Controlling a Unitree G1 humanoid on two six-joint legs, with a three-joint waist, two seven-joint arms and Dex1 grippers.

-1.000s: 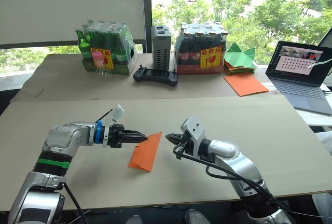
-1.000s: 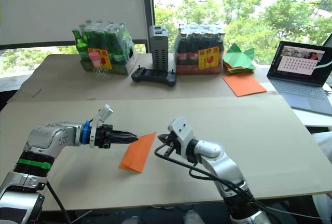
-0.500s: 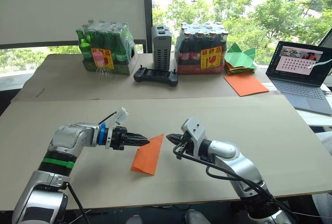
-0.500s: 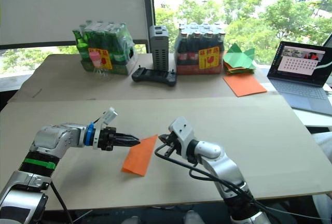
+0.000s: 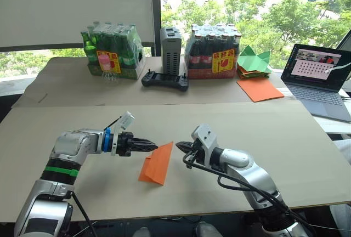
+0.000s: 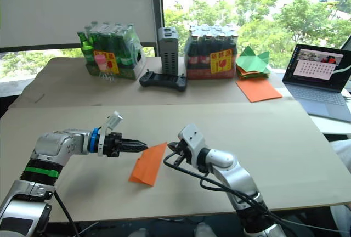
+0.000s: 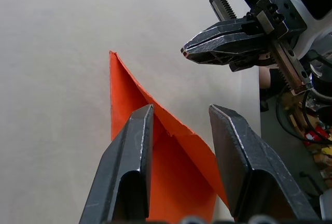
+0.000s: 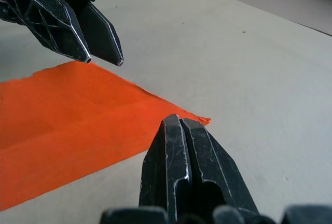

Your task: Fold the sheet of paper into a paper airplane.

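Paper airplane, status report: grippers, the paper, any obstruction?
Left gripper open, straddling the paper's raised edge. Right gripper shut, beside the tip. Paper airplane a folded orange wedge on the table. Nothing obstructing.

Folded sheet of paper point(image 6: 148, 163) lies between left pincer point(image 6: 143, 147) and right pincer point(image 6: 170, 148).

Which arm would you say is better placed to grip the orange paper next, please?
Probably the left: its tool is open and straddling the raised edge of the paper airplane, whereas the right tool is shut, pointing at the paper's tip.
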